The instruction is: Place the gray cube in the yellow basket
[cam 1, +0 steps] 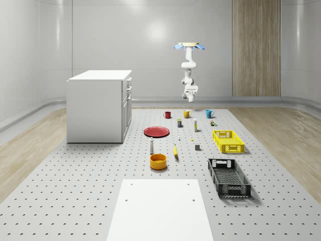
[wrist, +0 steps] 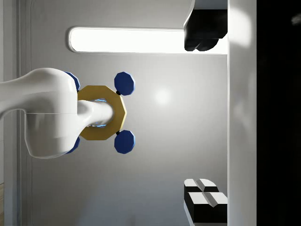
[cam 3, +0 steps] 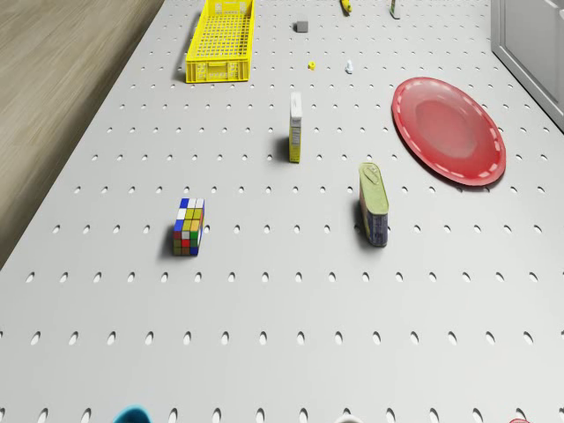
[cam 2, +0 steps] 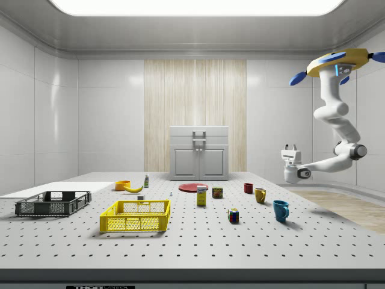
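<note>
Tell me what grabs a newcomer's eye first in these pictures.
The drone hovers high beyond the far row of mugs, its white arm hanging with the gripper well above the floor. Below, the yellow basket glows at the whole-scene view's right, the tiny gray cube just left of it.

Whole-scene view: high, far, from bench's near end, faces back wall. Side view: low, at bench edge, faces cabinet. Both share yellow basket, red plate, hovering drone. Drone view: looks down on bench. Wrist view: faces ceiling, drone.
</note>
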Robot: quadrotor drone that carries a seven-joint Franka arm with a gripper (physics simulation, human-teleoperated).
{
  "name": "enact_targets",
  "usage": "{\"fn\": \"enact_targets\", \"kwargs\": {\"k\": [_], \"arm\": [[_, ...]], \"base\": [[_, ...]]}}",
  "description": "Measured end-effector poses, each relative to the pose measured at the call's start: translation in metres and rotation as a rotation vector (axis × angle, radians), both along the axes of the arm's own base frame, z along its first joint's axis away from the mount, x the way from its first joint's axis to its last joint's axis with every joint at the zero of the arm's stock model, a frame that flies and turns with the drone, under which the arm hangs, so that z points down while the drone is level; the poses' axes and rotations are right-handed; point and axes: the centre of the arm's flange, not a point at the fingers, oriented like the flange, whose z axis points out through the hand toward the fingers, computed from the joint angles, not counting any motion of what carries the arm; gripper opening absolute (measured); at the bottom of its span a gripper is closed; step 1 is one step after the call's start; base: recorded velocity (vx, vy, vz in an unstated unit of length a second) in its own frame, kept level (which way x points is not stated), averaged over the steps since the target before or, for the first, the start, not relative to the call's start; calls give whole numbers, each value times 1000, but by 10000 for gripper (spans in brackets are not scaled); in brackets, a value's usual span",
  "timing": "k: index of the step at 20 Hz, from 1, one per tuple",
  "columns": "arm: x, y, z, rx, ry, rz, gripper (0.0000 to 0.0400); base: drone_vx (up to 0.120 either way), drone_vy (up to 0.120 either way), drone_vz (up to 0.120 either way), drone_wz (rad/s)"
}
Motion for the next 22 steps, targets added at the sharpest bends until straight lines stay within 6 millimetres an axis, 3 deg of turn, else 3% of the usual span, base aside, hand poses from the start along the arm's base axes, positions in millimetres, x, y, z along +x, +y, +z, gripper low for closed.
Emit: {"fn": "enact_targets", "kwargs": {"k": [22], "arm": [[-2,9,0,-91,-17,-2,400]], "base": [[120,0,0,0]]}}
